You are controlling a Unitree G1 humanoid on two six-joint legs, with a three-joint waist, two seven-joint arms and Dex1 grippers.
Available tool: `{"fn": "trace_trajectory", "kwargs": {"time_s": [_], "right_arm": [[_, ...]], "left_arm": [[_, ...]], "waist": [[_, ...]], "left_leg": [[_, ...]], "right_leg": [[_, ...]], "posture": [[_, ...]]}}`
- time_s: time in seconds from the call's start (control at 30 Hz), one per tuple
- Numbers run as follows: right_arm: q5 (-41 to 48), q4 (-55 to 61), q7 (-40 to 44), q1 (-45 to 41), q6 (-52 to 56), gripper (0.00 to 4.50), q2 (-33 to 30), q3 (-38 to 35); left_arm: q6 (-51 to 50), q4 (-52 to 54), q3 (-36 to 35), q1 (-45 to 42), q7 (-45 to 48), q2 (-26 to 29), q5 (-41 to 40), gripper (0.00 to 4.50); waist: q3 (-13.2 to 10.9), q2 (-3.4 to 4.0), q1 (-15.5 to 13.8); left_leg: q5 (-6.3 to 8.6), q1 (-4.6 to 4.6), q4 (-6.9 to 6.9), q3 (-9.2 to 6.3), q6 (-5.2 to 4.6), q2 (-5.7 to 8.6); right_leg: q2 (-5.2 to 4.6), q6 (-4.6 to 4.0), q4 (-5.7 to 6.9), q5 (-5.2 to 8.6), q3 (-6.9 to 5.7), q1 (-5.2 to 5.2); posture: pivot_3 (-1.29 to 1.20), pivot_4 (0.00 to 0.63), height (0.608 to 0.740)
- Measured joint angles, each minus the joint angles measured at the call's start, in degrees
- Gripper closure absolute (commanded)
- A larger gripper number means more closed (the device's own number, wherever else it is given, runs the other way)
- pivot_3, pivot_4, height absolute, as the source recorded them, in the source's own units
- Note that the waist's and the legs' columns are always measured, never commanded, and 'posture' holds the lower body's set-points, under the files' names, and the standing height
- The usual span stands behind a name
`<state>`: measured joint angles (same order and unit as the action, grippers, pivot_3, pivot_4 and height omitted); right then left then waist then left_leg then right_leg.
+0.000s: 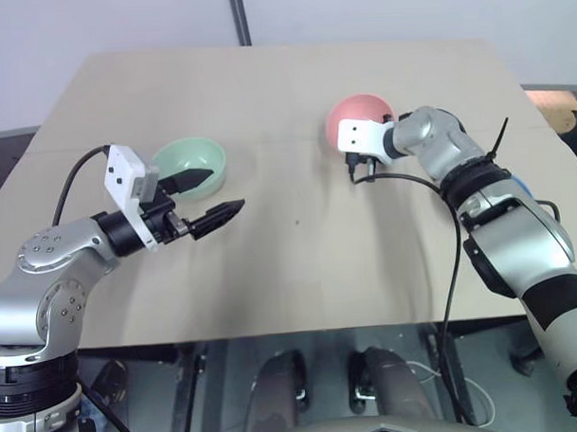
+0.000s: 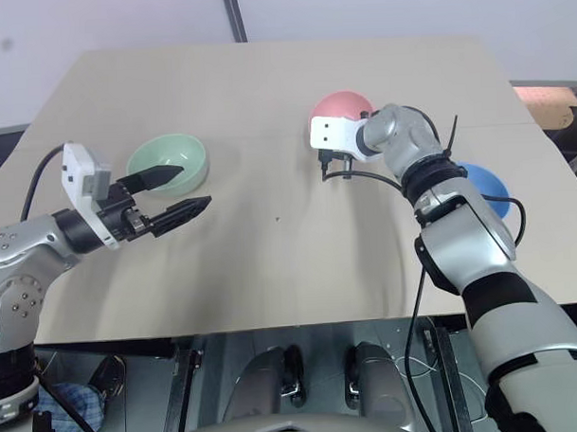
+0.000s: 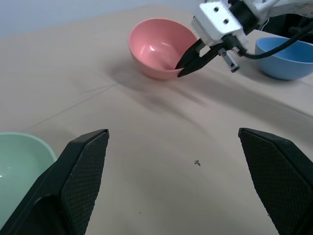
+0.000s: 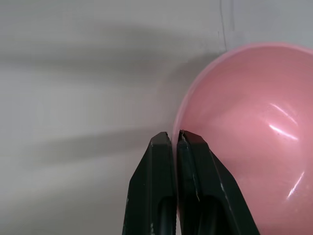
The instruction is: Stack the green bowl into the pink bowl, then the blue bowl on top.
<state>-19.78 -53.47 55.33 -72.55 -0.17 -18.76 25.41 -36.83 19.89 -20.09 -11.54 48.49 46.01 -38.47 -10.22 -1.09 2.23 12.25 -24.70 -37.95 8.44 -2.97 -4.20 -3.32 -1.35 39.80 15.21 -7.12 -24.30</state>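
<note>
The pink bowl (image 4: 244, 122) sits tipped at the table's far right of centre. My right gripper (image 4: 175, 134) is shut on the pink bowl, one finger inside and one outside the rim's near-left side. The green bowl (image 1: 192, 162) rests on the left part of the table. My left gripper (image 1: 223, 190) hovers open just in front of and to the right of it, holding nothing. One of its fingers (image 1: 194, 177) reaches over the green bowl's rim. The blue bowl (image 2: 485, 183) sits near the right edge, partly hidden behind my right arm.
All three bowls stand on a tan table (image 1: 300, 272), with bare surface between the green and pink bowls. A black cable (image 1: 401, 177) hangs from my right wrist over the table. The table's front edge lies close below my arms.
</note>
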Motion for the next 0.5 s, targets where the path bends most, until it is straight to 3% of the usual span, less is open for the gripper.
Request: {"fn": "trace_trajectory", "kwargs": {"time_s": [0.07,0.17,0.2,0.33,0.5], "right_arm": [[2.59,9.24,3.62,2.65,4.55,4.47,0.07,-1.40],[3.66,13.97,5.45,4.05,7.79,4.47,0.28,-1.59],[6.02,35.24,9.25,13.96,20.79,4.47,0.91,-1.13],[5.85,52.36,9.66,21.09,33.54,4.47,1.34,2.35],[5.47,65.67,10.04,24.56,44.37,4.47,-0.65,7.48]], "left_arm": [[0.06,0.05,0.02,0.07,0.06,0.04,0.01,0.00],[0.13,0.11,0.02,0.11,0.10,0.06,0.00,0.00],[0.48,-0.05,0.19,0.14,0.15,0.11,0.13,0.00],[0.71,-0.06,0.61,-0.32,0.18,-0.01,0.10,0.00],[0.70,-0.09,1.90,-0.76,0.32,-0.02,0.07,0.00]], "waist": [[0.00,0.00,0.09],[0.00,0.00,0.05],[0.02,-0.03,-0.32],[0.02,-0.03,-0.35],[0.03,-0.04,-0.34]], "left_leg": [[0.00,0.03,0.03,0.00,0.00,-0.01],[-0.01,0.03,0.05,-0.01,0.02,-0.01],[0.00,-0.02,0.07,-0.06,0.02,0.02],[0.00,-0.02,0.07,-0.09,0.02,0.03],[0.00,0.00,0.05,-0.09,0.01,0.04]], "right_leg": [[0.00,0.00,0.02,0.00,0.01,0.00],[0.01,0.00,0.01,0.00,-0.02,0.00],[-0.04,0.00,-0.03,0.00,-0.05,0.00],[-0.04,0.00,-0.01,0.00,-0.08,0.00],[-0.04,0.01,-0.01,0.01,-0.10,0.00]], "posture": [[0.00,0.150,0.739],[0.00,0.150,0.739],[0.00,0.150,0.739],[0.00,0.150,0.739],[0.00,0.150,0.739]]}}
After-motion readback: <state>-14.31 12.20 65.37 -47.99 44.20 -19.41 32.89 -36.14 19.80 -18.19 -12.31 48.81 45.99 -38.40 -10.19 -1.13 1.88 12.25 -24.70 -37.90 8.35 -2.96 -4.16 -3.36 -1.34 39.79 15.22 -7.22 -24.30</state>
